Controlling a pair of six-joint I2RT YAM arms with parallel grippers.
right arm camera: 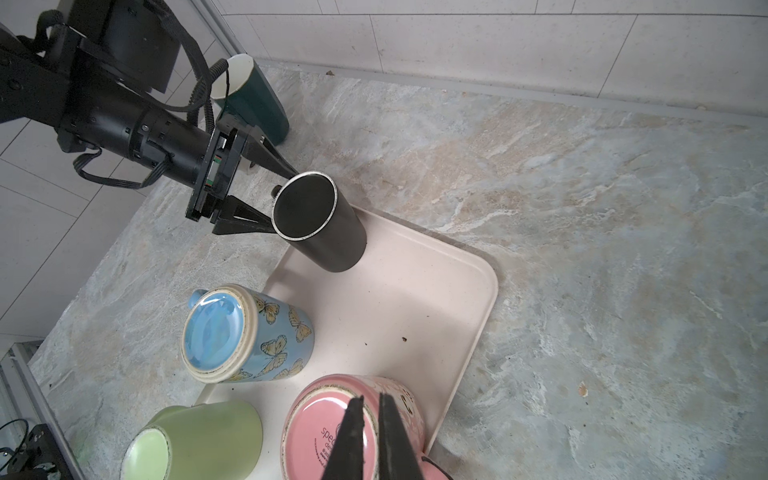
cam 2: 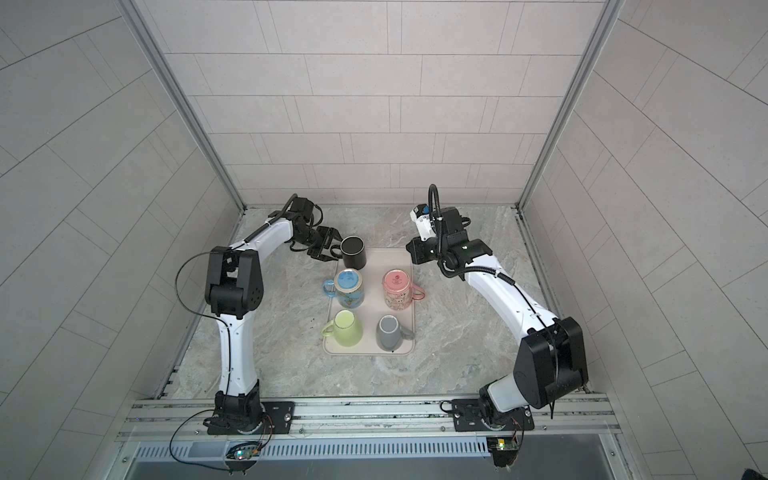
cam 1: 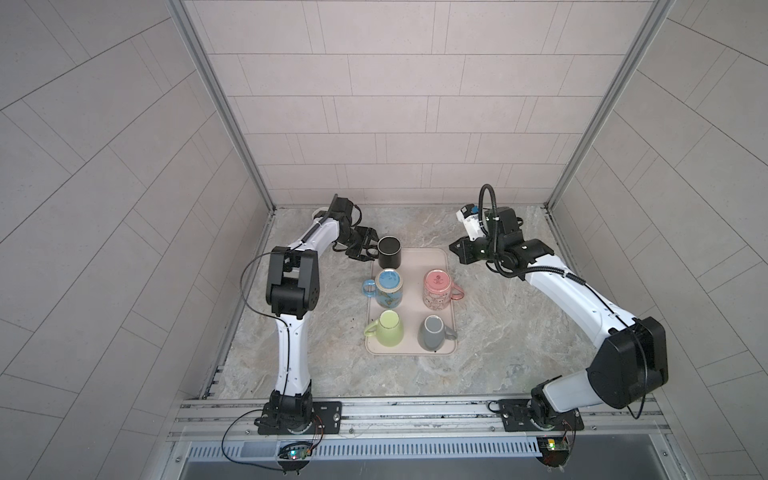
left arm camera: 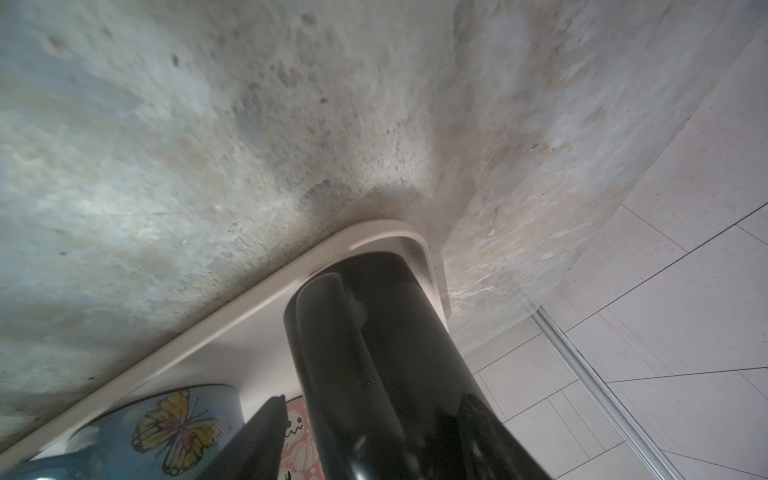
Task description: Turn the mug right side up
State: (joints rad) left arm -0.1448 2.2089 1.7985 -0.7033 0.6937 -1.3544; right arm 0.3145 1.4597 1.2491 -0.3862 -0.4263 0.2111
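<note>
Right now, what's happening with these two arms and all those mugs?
The left gripper has its open jaws on either side of the handle of the black mug, which stands upside down at the far left corner of the tray. The mug is not yet lifted. The right gripper hangs shut above the pink mug, holding nothing.

We are seeing a smooth, glossy black mug reflecting light, while the tray is looking matt and plastic-like. We are also noticing shiny glazed ceramic on the blue mug and pink mug, and a mottled, stone-look counter showing a dull finish.
</note>
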